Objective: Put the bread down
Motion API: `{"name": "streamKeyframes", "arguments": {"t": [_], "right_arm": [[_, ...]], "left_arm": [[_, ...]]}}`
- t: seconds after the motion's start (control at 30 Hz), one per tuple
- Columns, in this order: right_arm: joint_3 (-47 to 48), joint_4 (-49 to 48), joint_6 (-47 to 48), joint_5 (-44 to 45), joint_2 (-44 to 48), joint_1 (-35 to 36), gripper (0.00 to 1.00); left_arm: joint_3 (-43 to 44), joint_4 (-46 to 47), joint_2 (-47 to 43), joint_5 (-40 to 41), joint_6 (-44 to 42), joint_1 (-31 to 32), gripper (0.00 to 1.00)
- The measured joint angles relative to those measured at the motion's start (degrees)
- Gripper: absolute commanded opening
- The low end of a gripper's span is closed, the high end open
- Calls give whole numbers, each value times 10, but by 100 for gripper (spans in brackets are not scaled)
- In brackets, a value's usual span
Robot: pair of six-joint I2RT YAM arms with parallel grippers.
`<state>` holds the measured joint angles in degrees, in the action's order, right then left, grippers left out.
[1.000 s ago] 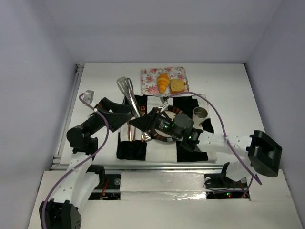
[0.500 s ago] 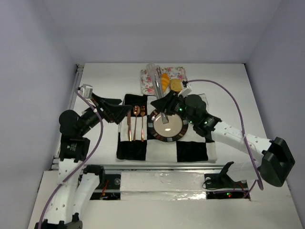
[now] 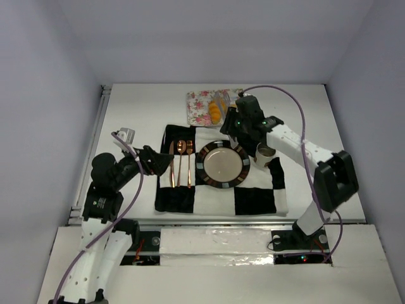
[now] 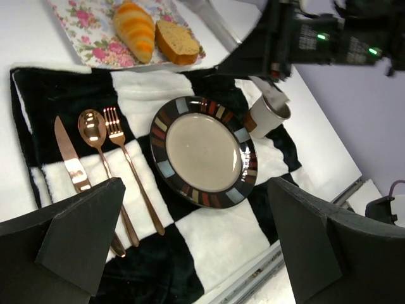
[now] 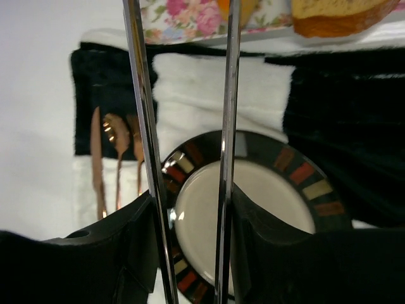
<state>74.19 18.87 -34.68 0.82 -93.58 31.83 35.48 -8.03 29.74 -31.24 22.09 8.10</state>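
Observation:
The bread lies on a floral tray at the back: a golden ridged croissant and a tan slice. In the top view my right arm hides the slice. My right gripper is shut on metal tongs, whose two arms reach out over the tray towards the croissant. The tongs' tips are out of the wrist view. My left gripper hangs open over the mat's left part, holding nothing.
A checked black-and-white mat carries a plate with a striped rim, copper cutlery to its left and a small cup to its right.
My right arm has swung from over the plate back to the tray, carrying the tongs. My left arm has pulled back towards the near left, still open.

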Motion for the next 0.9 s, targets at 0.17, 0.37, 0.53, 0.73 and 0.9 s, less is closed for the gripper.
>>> {"name": "streamKeyframes", "arguments": {"t": [0.17, 0.37, 0.53, 0.73, 0.9], "right_arm": [[127, 83, 39, 24, -105, -10, 47], [241, 173, 73, 61, -191, -11, 49], [305, 229, 92, 85, -247, -11, 52], [344, 271, 108, 96, -288, -11, 57], [363, 287, 118, 90, -304, -11, 56]], "left_arm": [[-2, 0, -21, 14, -3, 14, 98], [-3, 1, -27, 21, -6, 24, 97], [-3, 1, -30, 24, -6, 24, 96], [-3, 1, -30, 26, -6, 24, 96], [-3, 1, -30, 26, -6, 24, 96]]}}
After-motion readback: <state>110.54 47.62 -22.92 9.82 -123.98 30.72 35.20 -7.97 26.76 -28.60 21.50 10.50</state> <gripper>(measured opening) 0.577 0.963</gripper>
